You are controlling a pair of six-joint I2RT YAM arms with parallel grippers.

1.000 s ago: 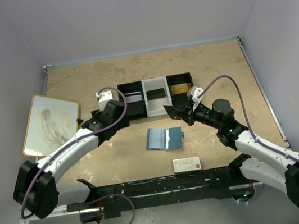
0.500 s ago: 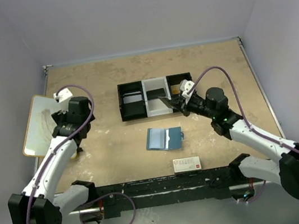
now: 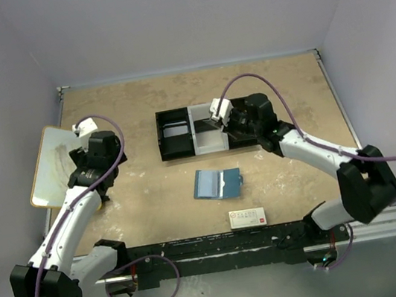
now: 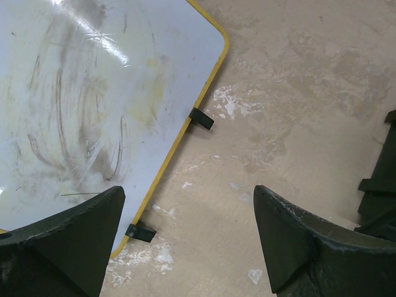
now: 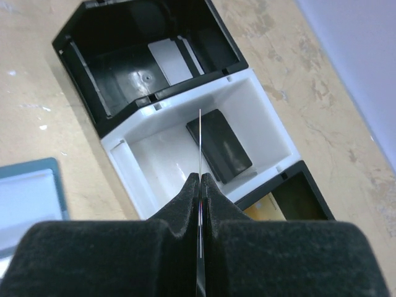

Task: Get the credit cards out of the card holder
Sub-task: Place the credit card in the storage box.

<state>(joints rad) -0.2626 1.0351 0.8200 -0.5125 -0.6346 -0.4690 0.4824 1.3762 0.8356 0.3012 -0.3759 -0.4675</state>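
Observation:
The card holder, a blue wallet (image 3: 217, 183), lies open on the table; its corner shows in the right wrist view (image 5: 28, 192). My right gripper (image 3: 231, 127) is shut on a thin credit card (image 5: 200, 142), seen edge-on, above the white middle compartment of the black-and-white tray (image 3: 175, 146). A pale grey-white card (image 5: 170, 62) lies in the left black compartment, a black card (image 5: 219, 145) in the white one, and a gold-yellow card (image 5: 269, 213) in the right one. My left gripper (image 4: 189, 204) is open and empty over bare table beside the whiteboard.
A yellow-edged whiteboard (image 3: 61, 162) lies at the left, its edge and clips in the left wrist view (image 4: 93, 105). A white box with red print (image 3: 247, 217) sits near the front edge. Grey walls close in the table.
My right gripper has carried the card back and slightly left over the tray. My left arm swung from the tray to the whiteboard, then held still.

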